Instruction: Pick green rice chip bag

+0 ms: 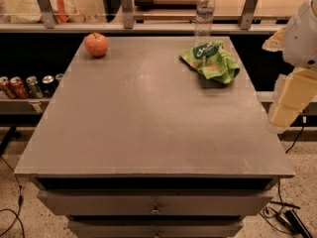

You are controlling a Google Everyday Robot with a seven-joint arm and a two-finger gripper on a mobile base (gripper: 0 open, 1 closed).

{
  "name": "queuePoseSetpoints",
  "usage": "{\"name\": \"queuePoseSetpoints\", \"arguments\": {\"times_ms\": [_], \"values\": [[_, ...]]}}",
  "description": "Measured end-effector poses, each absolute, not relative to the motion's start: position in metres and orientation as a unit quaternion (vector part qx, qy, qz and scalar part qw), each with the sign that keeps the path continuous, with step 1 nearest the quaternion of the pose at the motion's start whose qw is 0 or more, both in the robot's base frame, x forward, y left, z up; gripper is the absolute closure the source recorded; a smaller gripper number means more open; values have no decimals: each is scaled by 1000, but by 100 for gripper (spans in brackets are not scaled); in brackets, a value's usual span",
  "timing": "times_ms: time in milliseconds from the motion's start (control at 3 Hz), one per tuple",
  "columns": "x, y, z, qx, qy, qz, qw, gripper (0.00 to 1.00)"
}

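Note:
The green rice chip bag (212,61) lies crumpled on the grey table (148,128) at the back right, with its dark green label facing up. A clear plastic water bottle (203,16) stands just behind it. My gripper (281,117) hangs at the right edge of the view, beyond the table's right side. It is well to the right of the bag and nearer to me, touching nothing.
A red apple (96,44) sits at the table's back left corner. Several drink cans (29,86) stand on a low shelf to the left. A rail with posts (126,6) runs behind the table. Drawers (154,207) are below the front edge, and cables (285,217) lie on the floor.

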State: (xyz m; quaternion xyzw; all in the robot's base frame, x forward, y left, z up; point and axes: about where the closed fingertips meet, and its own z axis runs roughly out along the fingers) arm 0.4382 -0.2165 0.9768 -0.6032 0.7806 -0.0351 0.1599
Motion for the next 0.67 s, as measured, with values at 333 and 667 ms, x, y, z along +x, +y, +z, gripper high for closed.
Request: {"name": "queuePoseSetpoints", "arguments": {"times_ms": [333,667], "values": [[443,-215,980,-600,783,-39,163,0],[459,-211,981,-606,779,-46,156,0]]}}
